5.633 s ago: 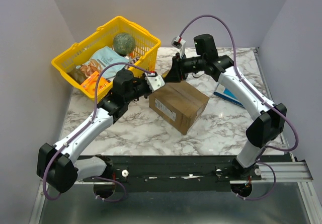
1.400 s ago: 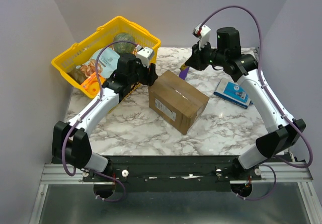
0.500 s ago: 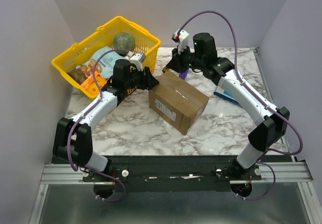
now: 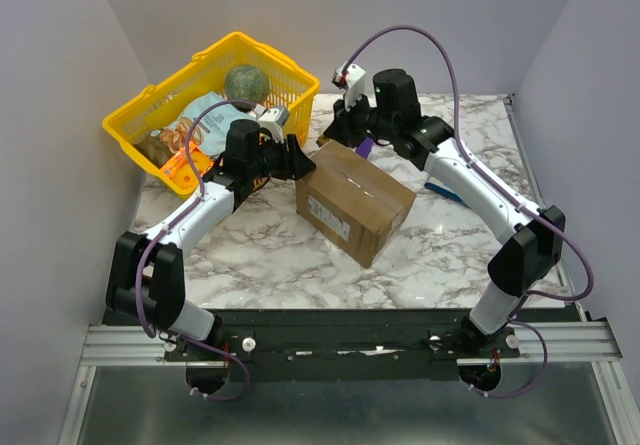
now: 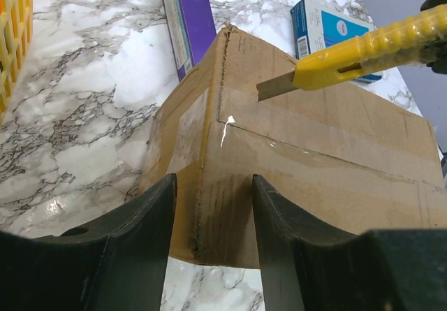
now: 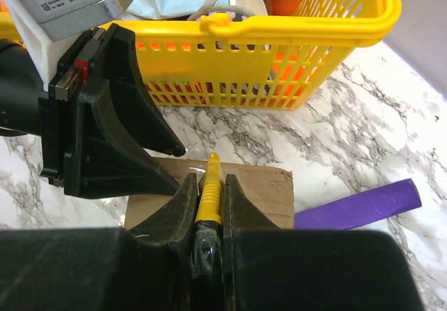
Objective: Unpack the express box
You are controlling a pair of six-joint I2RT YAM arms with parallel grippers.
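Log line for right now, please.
left hand: open, astride express box corner | right hand: shut on yellow knife | blade: over box top

The express box (image 5: 314,157) is matt brown cardboard, rough at the edges, with glossy clear tape (image 5: 286,145) along its seam. Under it, the surface (image 5: 77,115) looks like polished marble. Above it, the utility knife (image 5: 363,45) has a ribbed yellow plastic handle and a dull metal blade (image 5: 274,87). The fingers (image 5: 140,241) of the left end effector (image 5: 213,185) are matt black plastic.

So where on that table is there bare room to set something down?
Bare marble tabletop: between the express box and the near rail. Crowded beyond it: yellow basket, left gripper, right gripper, utility knife, purple box, blue box.
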